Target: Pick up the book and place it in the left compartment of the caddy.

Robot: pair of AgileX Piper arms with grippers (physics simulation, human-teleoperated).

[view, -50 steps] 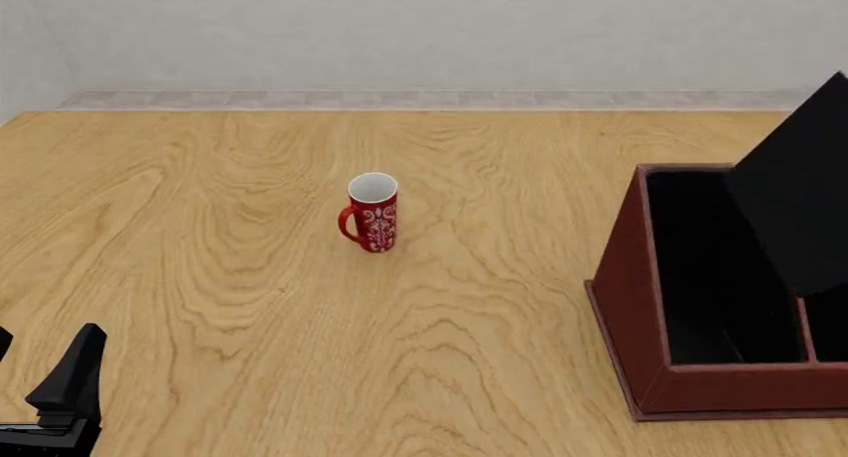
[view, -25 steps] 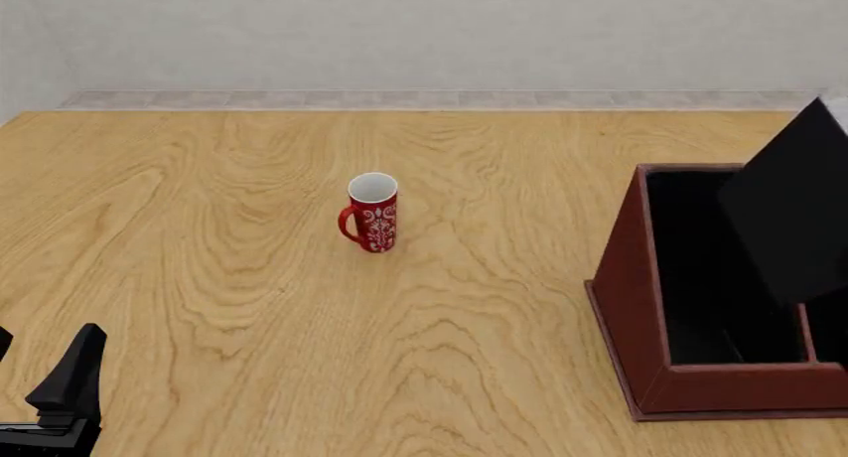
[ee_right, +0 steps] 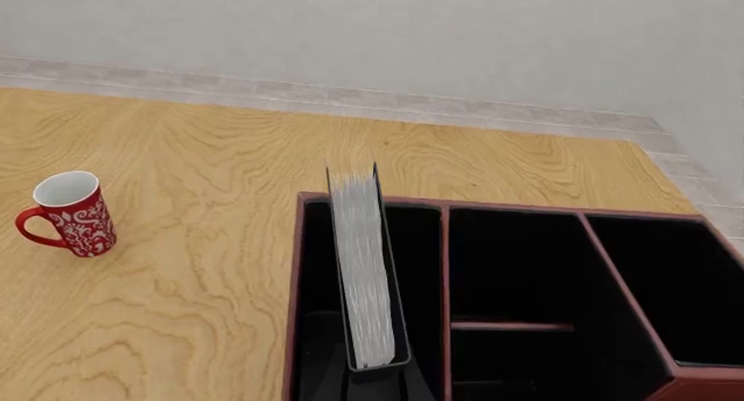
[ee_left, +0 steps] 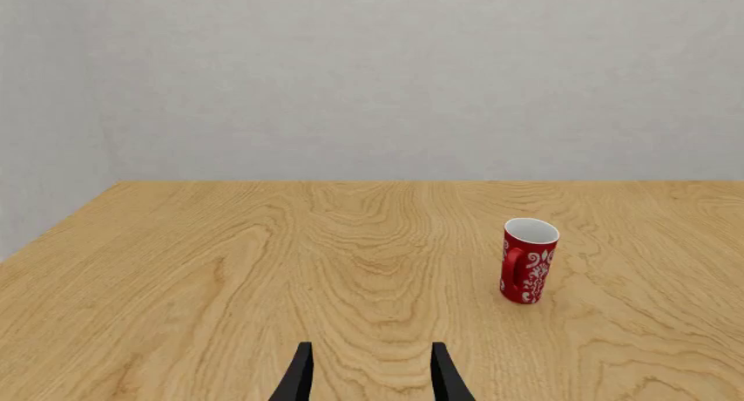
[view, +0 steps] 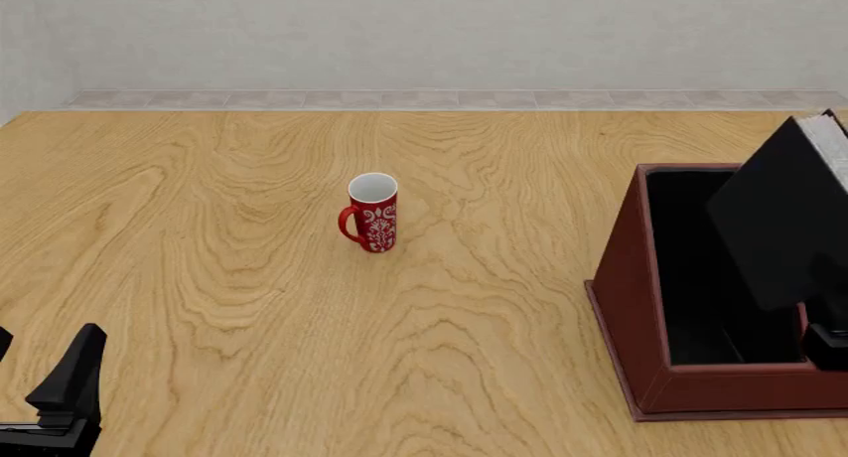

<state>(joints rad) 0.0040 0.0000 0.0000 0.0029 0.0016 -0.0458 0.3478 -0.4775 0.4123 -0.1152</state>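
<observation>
At the front view's right edge, the right hand (ee_right: 378, 370) grips the book (view: 784, 228), tilted over the caddy's (view: 636, 308) left compartment (ee_right: 320, 331). Lower left, the left hand (ee_left: 368, 375) sits open and empty.

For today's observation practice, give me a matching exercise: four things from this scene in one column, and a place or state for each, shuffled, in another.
Things:
1. book
2. red mug
3. left gripper
4. caddy

States:
A. open, holding nothing
B. standing upright on the bare table
C. held over the long left compartment
D. at the table's right side

Pairs: 1-C, 2-B, 3-A, 4-D
</observation>
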